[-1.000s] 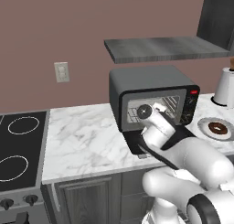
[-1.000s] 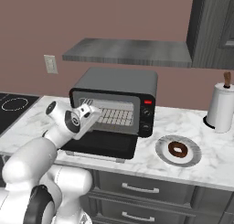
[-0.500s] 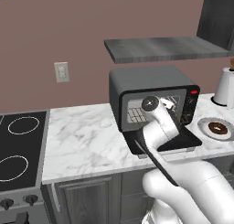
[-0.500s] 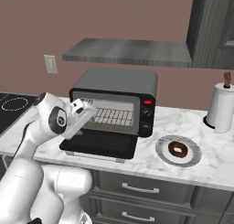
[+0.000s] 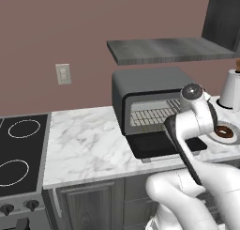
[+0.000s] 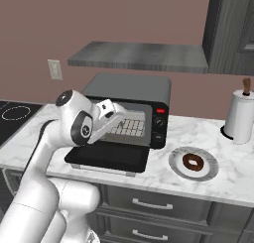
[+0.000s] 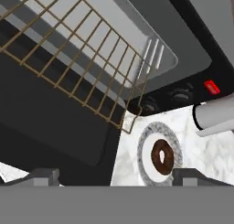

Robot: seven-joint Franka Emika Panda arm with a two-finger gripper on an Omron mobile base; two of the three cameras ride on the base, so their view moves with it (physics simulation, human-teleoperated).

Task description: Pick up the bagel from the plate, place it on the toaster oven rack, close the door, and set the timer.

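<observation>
The brown bagel (image 6: 193, 162) (image 7: 162, 157) lies in the middle of the pale round plate (image 6: 177, 172) (image 7: 145, 141) on the marble counter, right of the toaster oven (image 6: 130, 90) (image 5: 149, 85). The dark door (image 6: 108, 155) (image 7: 55, 122) hangs down open, and the wire rack (image 6: 127, 128) (image 7: 77, 49) shows inside the cavity. My gripper (image 6: 120, 119) (image 7: 116, 177) hovers above the open door in front of the cavity, well left of the plate. It is open, its fingertips (image 7: 43, 175) wide apart with nothing between them.
A tall white roll on a stand (image 6: 239, 118) stands at the back right of the counter. A grey shelf (image 6: 139, 56) hangs above the oven. The black cooktop (image 5: 18, 149) lies to the left. Two knobs (image 7: 180, 97) and a red light (image 7: 211, 87) sit on the oven's control strip.
The arm has risen and swung, carrying the hand rightward across the front of the open oven toward the plate. The bagel, plate and door have not moved.
</observation>
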